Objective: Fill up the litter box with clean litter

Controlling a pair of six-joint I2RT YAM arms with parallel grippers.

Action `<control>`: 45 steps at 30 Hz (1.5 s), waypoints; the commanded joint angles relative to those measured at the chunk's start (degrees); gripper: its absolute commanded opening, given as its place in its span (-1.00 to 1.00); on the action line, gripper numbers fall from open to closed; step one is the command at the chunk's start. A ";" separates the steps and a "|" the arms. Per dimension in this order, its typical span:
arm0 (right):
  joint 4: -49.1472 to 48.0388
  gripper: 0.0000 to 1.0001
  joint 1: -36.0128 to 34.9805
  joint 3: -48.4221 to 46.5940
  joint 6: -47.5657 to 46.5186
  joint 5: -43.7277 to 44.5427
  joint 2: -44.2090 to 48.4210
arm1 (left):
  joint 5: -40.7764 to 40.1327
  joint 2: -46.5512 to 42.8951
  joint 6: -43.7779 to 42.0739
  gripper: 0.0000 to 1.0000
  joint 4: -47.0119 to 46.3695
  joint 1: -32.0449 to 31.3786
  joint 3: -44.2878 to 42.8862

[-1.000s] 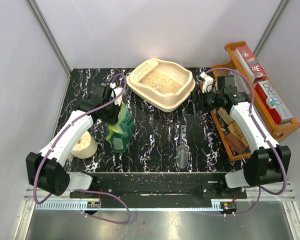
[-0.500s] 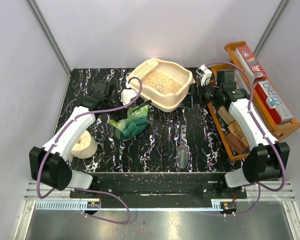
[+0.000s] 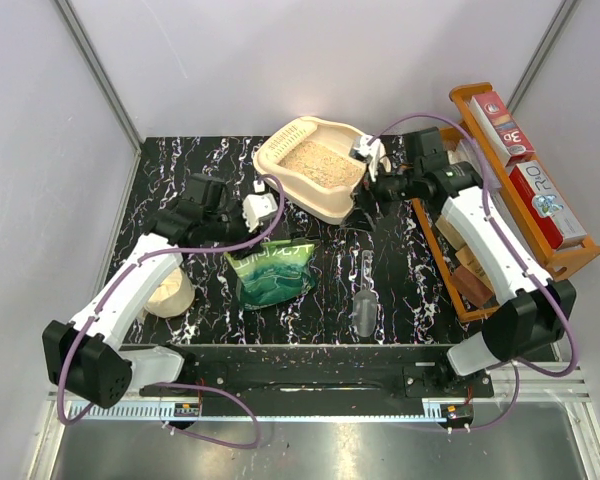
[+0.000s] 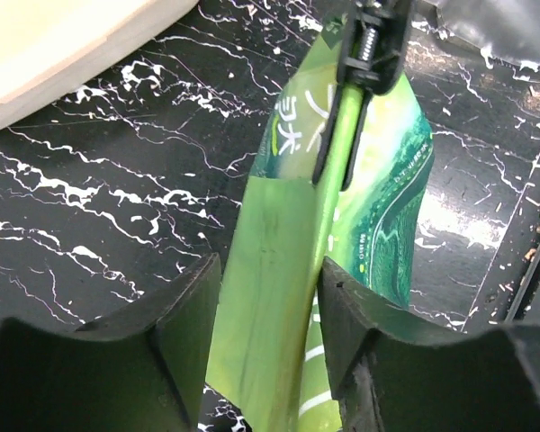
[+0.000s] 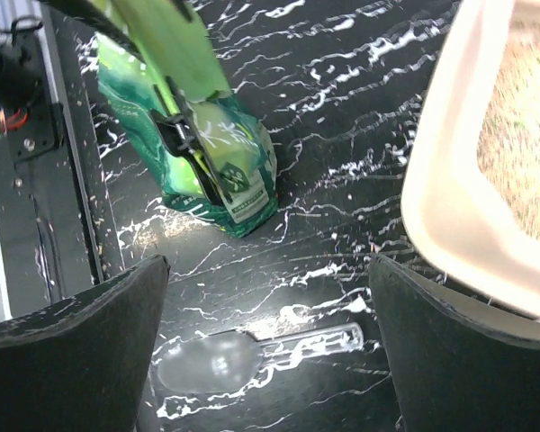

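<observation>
1. Cream-beige plastic marks out the litter box (image 3: pixel 325 208), which sits on the black marbled table (image 3: pixel 180 160) by the far edge, a little right of the middle, with its slotted corner turned to the far left
2. Pale tan clean litter (image 3: pixel 320 163) lies inside the box as a shallow layer over the floor; the right wrist view shows the same granules (image 5: pixel 522 135) behind the thick rim (image 5: pixel 441 180)
3. The left tool (image 3: pixel 238 240) reaches in from the left edge and is opening around a folded flap of the green bag (image 3: pixel 272 272); in its wrist view the two fingers (image 4: pixel 189 315) stand apart on either side of that flap (image 4: pixel 270 297)
4. The bag lies near the middle of the table, just in front of the box, and a black clip (image 4: pixel 369 45) is clamped on it
5. The right tool (image 3: pixel 358 205) hangs at the near right side of the box with its jaws spread wide and nothing between them (image 5: pixel 270 342); one finger (image 5: pixel 468 351) sits just below the rim
6. A clear scoop (image 3: pixel 363 300) lies flat toward the near edge, right of the bag
7. A cream tape roll (image 3: pixel 170 292) sits near the left edge, and an orange wooden rack (image 3: pixel 570 262) runs along the right edge
</observation>
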State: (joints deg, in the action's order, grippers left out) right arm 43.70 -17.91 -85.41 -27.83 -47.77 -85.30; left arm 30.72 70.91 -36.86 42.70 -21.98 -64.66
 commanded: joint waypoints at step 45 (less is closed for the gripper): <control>-3.71 -0.01 -22.96 -2.48 -21.47 9.54 -6.02 | -2.95 -10.89 29.04 0.72 -8.68 4.84 5.42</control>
State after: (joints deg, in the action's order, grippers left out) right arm 42.59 -40.36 -88.14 -50.72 -38.63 -94.02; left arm 26.72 61.23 -8.93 37.01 -17.54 -59.42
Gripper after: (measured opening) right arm 0.522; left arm 0.864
